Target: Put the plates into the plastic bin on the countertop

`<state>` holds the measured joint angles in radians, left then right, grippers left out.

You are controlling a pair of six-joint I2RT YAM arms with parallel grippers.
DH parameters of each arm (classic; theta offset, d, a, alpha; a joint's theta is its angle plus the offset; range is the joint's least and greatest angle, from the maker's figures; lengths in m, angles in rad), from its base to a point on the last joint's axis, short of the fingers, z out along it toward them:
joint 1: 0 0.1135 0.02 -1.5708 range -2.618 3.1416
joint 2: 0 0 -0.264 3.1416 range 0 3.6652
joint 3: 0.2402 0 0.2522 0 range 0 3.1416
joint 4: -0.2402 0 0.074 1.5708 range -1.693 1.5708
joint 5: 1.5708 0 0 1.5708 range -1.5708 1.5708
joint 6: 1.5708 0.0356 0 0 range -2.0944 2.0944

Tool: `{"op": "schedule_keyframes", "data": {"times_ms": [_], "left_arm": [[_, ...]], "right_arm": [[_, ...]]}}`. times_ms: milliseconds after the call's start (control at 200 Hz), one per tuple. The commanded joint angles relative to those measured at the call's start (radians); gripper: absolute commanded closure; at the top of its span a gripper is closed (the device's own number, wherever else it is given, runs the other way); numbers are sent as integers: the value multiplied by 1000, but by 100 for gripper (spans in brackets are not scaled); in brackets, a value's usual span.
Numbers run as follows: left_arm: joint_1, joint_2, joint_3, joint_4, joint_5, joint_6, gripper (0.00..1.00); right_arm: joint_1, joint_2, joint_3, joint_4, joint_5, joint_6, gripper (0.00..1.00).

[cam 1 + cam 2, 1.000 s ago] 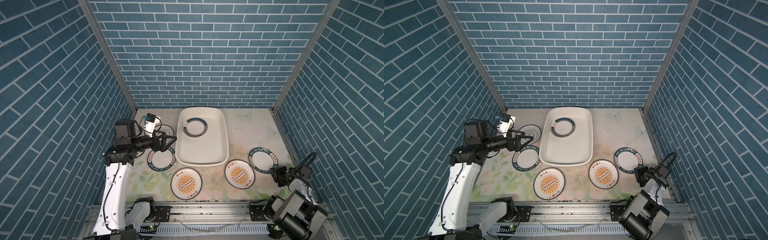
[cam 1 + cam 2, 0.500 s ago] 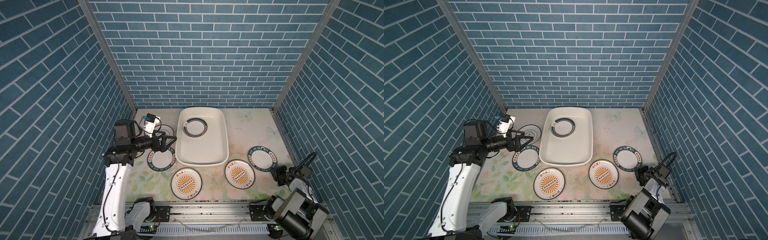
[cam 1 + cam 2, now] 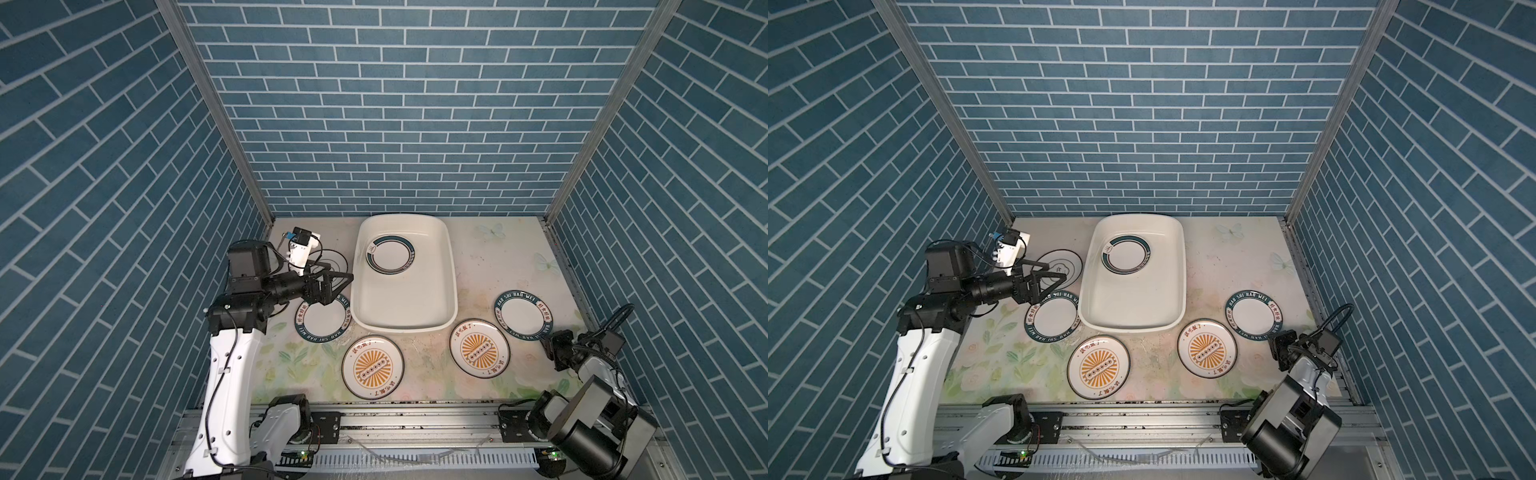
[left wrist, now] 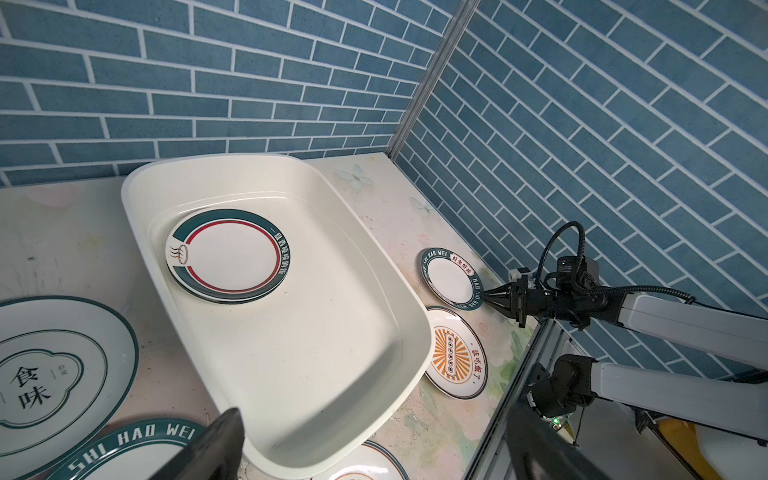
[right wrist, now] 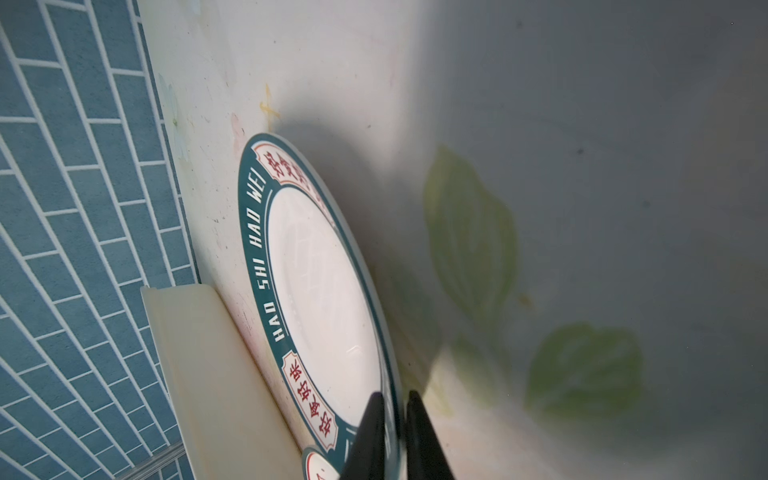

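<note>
The plastic bin point(image 3: 452, 266) stands at the back middle of the countertop point(image 3: 498, 257), with a green-rimmed plate point(image 3: 390, 259) stacked on another inside it. My right gripper point(image 5: 392, 401) is shut on the near rim of the right green-lettered plate point(image 5: 324, 291), which lies on the countertop in both top views point(image 3: 523, 316) point(image 3: 1254, 315). My left gripper point(image 3: 341, 289) hangs open beside the bin's left wall, above the gap between the black-ringed plate point(image 3: 332, 259) and the left green-lettered plate point(image 3: 324, 320). Two orange sunburst plates point(image 3: 372, 368) point(image 3: 479, 353) lie in front of the bin.
Blue brick walls close in the back and both sides. A metal rail point(image 3: 415, 419) runs along the front edge and carries both arm bases. The right plate lies near the right wall's metal strip point(image 3: 573, 286).
The right jaws have narrowed onto the plate's rim. The left arm and the other plates stay where they were, while the right green-lettered plate has shifted slightly back and left.
</note>
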<state>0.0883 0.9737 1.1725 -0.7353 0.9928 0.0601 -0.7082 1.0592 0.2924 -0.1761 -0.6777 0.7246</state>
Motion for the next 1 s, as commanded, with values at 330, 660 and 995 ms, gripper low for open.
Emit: {"op": "schedule_keyframes", "data": {"times_ms": [330,660,995], "left_arm": [[-1,-10,18,5,40,-2,1],[-1,-11,19,3,40,0,0],[-1,-6,16,5,40,1,0]], "right_arm": [[-40,75,-4,66,-32,14,84],[-40,184,-18,194,-74,75,80],[-41,284,6,276,-116,104,80]]}}
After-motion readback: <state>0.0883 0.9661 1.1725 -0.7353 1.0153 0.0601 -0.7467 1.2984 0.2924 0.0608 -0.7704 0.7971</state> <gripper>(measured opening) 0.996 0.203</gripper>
